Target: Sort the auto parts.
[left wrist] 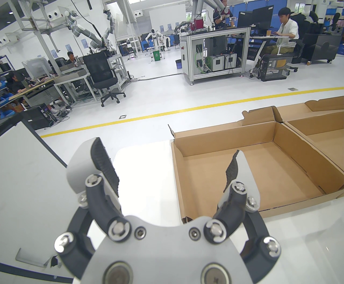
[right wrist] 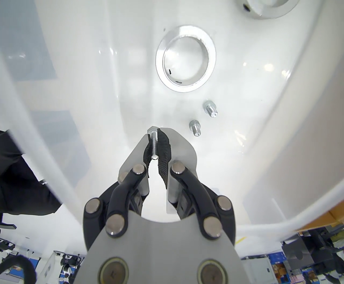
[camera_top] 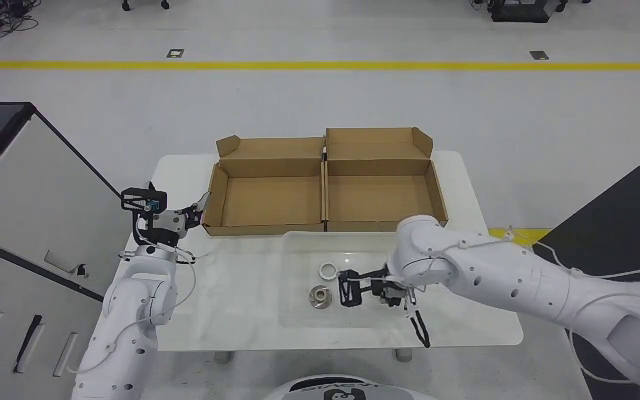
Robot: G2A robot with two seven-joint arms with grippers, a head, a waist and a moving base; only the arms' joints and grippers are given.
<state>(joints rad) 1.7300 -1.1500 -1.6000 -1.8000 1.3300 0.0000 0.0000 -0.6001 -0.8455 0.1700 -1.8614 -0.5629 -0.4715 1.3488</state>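
My right gripper (right wrist: 156,139) is shut on a long threaded bolt (right wrist: 153,145) just above the floor of the white tray (right wrist: 80,80). Ahead of it lie a silver ring (right wrist: 185,85) and two short bolts (right wrist: 210,108) (right wrist: 194,127). A second metal collar (right wrist: 268,10) lies beyond the ring. In the top view the right gripper (camera_top: 344,289) hangs over the tray (camera_top: 300,255) beside the ring (camera_top: 327,269) and the collar (camera_top: 319,296). My left gripper (left wrist: 167,149) is open and holds nothing, just off the near left corner of the left cardboard box (left wrist: 255,177).
Two open cardboard boxes stand side by side at the table's back, the left one (camera_top: 268,200) and the right one (camera_top: 382,198). A grey panel (camera_top: 50,190) stands off the table's left side. The tray's raised rim (right wrist: 295,226) curves around my right gripper.
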